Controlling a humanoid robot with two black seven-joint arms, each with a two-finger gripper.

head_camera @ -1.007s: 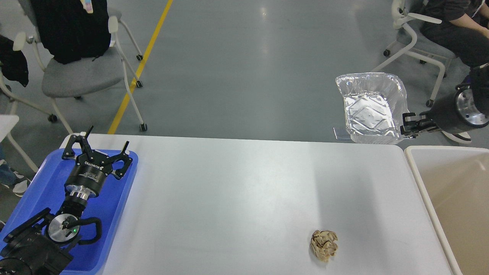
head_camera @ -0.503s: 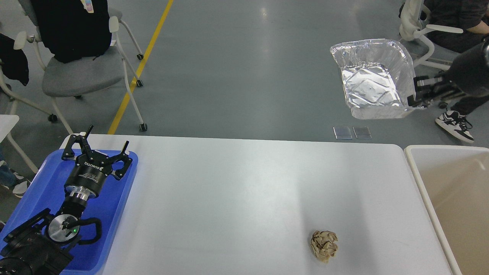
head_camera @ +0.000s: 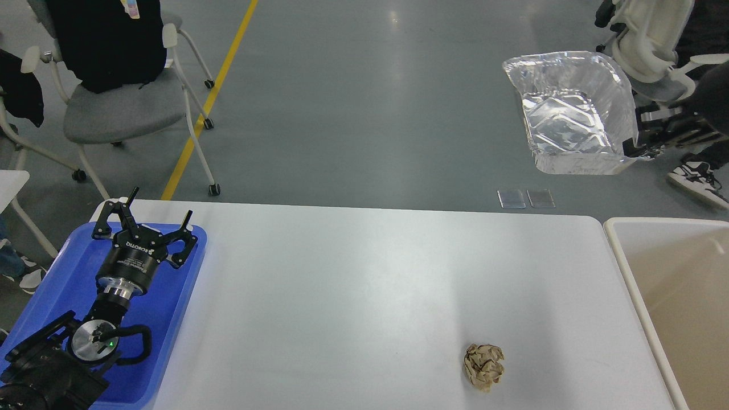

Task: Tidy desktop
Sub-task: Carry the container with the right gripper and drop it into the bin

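The white desktop (head_camera: 353,285) fills the lower half of the head view. A crumpled brown paper ball (head_camera: 483,366) lies on it near the front right. My left gripper (head_camera: 147,219) is open and empty above the blue tray (head_camera: 57,290) at the left edge. My right gripper (head_camera: 642,136) is shut on the right rim of a silver foil container (head_camera: 572,128) and holds it high in the air beyond the far right of the desktop.
A beige bin with a cream rim (head_camera: 632,273) stands against the desktop's right end. Grey chairs (head_camera: 114,108) stand on the floor at the far left, and a white chair with a seated person's leg (head_camera: 692,171) at the far right.
My right gripper has lifted the foil container up and away from the desktop's far right edge, then shifted it a little to the right. The left arm has not moved.
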